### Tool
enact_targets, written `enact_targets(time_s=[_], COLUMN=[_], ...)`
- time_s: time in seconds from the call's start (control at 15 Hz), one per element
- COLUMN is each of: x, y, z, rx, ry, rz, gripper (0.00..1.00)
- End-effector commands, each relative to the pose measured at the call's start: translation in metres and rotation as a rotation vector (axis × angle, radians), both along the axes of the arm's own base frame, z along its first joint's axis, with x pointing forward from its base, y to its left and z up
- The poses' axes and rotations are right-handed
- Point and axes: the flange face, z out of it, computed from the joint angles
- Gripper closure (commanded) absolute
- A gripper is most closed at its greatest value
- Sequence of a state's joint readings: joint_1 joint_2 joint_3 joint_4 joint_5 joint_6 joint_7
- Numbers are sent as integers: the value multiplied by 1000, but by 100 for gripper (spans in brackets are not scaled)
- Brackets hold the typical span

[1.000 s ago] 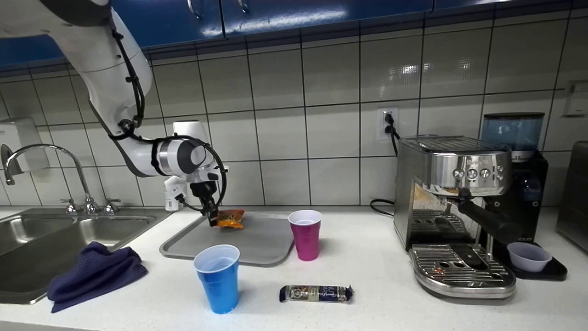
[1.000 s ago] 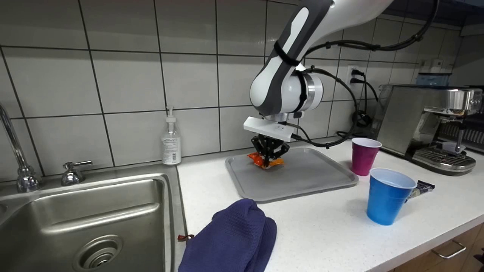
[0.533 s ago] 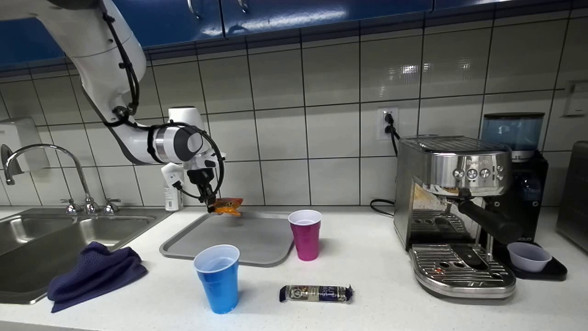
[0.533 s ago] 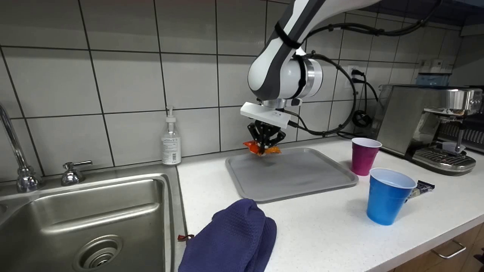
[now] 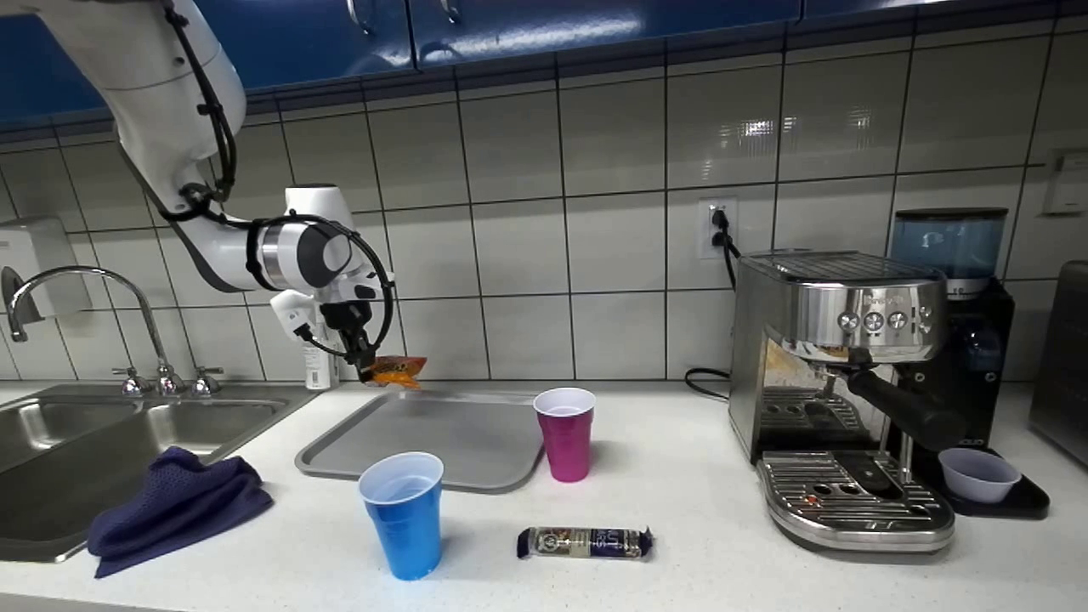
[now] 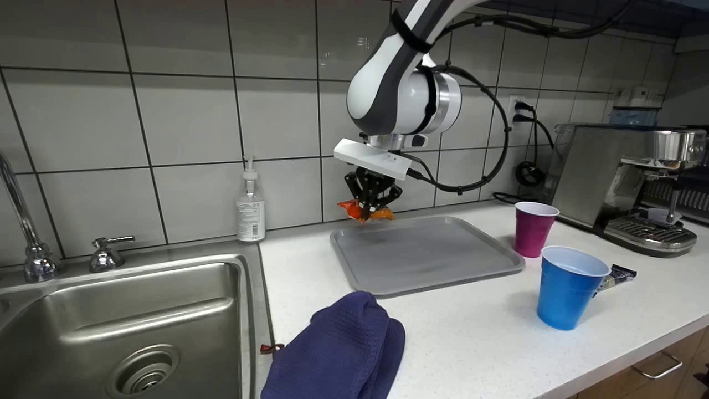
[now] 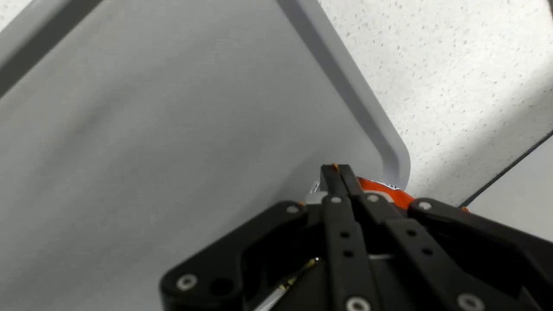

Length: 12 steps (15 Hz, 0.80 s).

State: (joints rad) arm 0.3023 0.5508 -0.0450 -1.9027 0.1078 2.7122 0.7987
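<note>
The arm slopes down toward the gray tray, bends at the wrist and points its gripper almost straight down near the tray's back corner on the sink side. The fingers are pinched narrowly together, holding a small orange packet that hangs clear of the tray's surface.

The tray lies flat on a white speckled counter. Behind it rises a tiled wall, with blue cabinets high above. Off one end of the tray is a steel sink; a soap bottle stands by the wall at that end, and a purple towel lies rumpled in front of it. A magenta cup stands just beside the tray's opposite end, a blue cup stands in front of it, and a wrapped bar lies beyond the blue cup, away from the sink. An espresso machine sits well apart from the tray, away from the sink.

The packet's long axis is close to level, crosswise to the fingers, with an end showing on either side of them in an exterior view. In the wrist view its red part points toward the wall beyond the tray; the rest is mostly hidden.
</note>
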Motion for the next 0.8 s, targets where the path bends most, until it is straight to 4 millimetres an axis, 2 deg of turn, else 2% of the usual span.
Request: enact_targets(time_s=[0.0, 0.73], x=[-15, -49], y=[23, 91], z=[13, 8], rx=[0, 1], ry=[-17, 10], rz=[61, 189], gripper=[100, 100])
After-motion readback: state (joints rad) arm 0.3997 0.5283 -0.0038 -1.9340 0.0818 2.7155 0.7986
